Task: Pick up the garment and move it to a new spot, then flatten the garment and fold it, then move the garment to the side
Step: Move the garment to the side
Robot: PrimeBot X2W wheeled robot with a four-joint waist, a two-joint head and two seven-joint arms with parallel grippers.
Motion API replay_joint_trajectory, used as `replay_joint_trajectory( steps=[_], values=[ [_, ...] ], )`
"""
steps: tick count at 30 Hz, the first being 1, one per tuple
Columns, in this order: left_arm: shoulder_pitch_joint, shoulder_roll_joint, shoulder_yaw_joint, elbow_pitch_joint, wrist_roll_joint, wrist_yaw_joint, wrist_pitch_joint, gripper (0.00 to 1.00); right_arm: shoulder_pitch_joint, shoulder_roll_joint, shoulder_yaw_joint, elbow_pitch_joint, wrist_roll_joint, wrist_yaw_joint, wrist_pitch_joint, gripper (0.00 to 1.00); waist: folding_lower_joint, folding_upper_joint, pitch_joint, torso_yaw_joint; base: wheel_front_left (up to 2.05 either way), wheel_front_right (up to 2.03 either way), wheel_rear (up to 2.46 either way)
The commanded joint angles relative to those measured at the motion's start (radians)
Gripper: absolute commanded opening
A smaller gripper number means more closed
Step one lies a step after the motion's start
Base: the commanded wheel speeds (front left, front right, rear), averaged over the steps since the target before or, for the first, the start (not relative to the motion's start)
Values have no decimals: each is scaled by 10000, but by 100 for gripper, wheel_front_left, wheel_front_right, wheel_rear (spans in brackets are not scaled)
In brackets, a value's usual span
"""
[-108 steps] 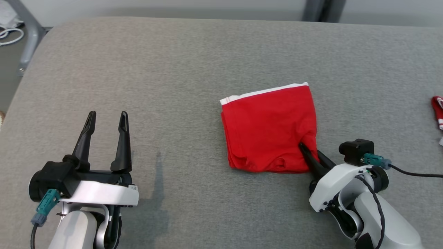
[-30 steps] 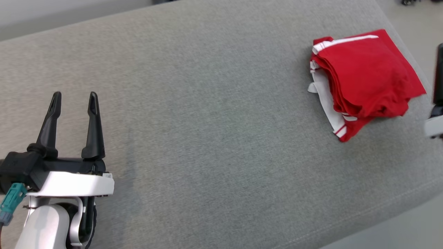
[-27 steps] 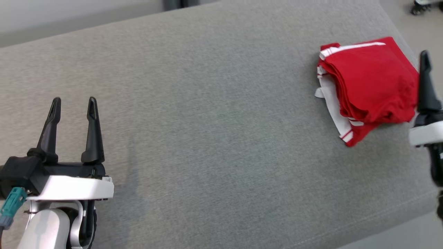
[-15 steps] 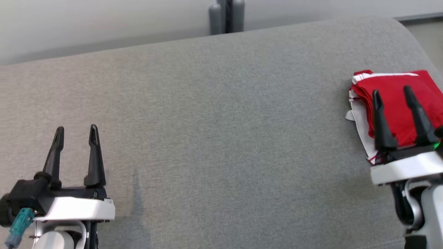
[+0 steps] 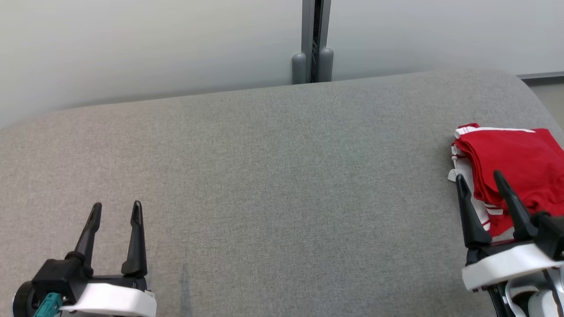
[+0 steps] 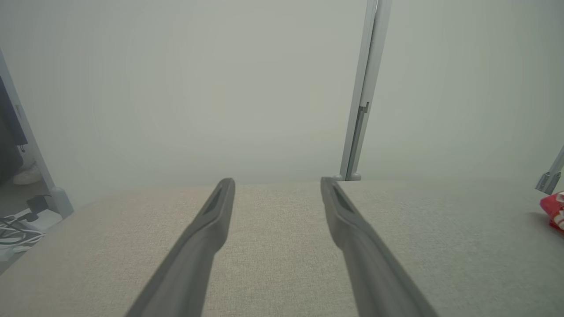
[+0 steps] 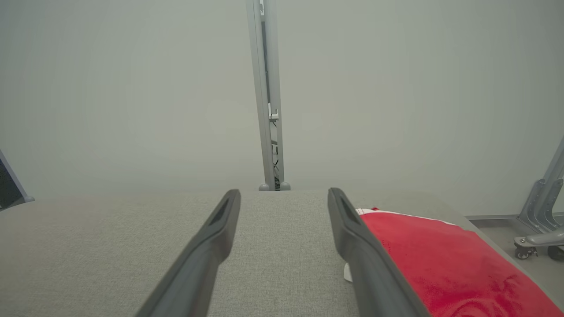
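Observation:
The garment [image 5: 515, 165] is red with white trim and lies folded in a stack at the right end of the grey padded table [image 5: 273, 176]. It also appears in the right wrist view [image 7: 445, 259] and as a sliver in the left wrist view [image 6: 554, 209]. My right gripper [image 5: 480, 178] hovers at the lower right with its jaws open and empty, its fingertips over the garment's near left edge. Far from the garment, at the lower left, my left gripper [image 5: 115, 208] is open and empty too.
A pale wall runs behind the table, with a grey post [image 5: 313, 42] at its middle. A metal frame on castors [image 7: 539, 220] stands on the floor past the table's right end. Cables [image 6: 17, 224] lie on the floor at the left.
The head camera has tilted up and swung right, so wall and post now show. The right gripper has let go of the garment and drawn back beside it, open.

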Motion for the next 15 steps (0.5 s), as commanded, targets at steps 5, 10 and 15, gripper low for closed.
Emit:
replay_joint_trajectory(
  steps=[5, 10, 15],
  values=[
    [391, 83, -122, -96, -67, 73, 135, 100, 745, 41, -169, -505, -156, -4, 334, 100, 0, 0, -387, 27, 0, 0, 0],
    [643, 72, -144, -178, -95, 164, 211, 100, 1126, 113, -269, -818, -185, -4, 567, 100, 0, 0, -562, 34, 0, 0, 0],
    [701, 122, -103, -235, -127, 236, 268, 100, 1250, 193, -316, -1036, -219, -4, 691, 100, 0, 0, -579, 67, 0, 0, 0]
  ],
)
